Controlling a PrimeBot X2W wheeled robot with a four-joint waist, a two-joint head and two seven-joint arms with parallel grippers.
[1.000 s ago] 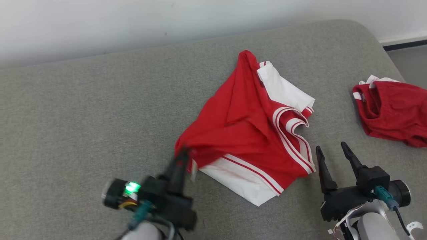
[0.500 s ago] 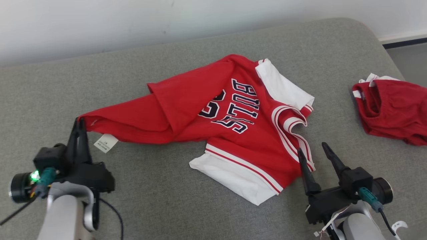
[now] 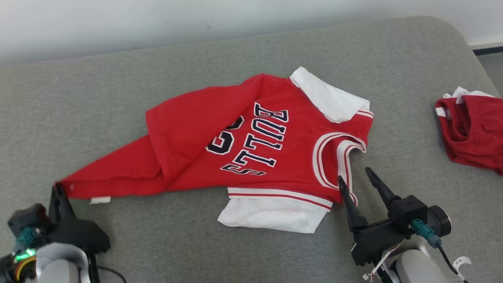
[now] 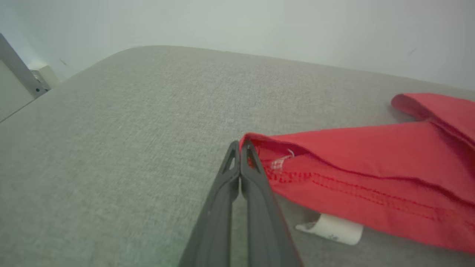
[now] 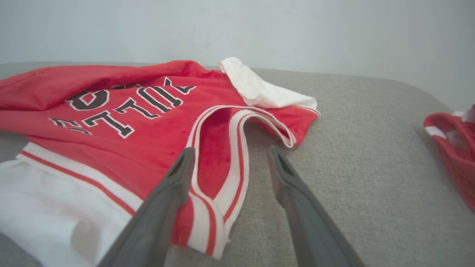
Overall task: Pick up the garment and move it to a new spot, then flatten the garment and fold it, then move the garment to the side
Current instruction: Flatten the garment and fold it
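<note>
left gripper (image 3: 59,189): lower left, fingers pressed together, pinching the garment (image 3: 243,133) by a hem corner.
right gripper (image 3: 354,175): lower right, fingers spread wide, holding nothing; one fingertip is over the striped neckline trim.
garment: red with white trim, lying mid-cushion, lettering up, one corner drawn out to the left gripper.
white label (image 3: 100,200): on the cushion, just beside the drawn-out hem.
second red garment (image 3: 471,133): crumpled at the right edge, well apart.
grey cushion (image 3: 118,90): beneath everything.
wall (image 3: 157,23): pale, behind.

"BULLS" on the red jersey (image 3: 235,145)
</note>
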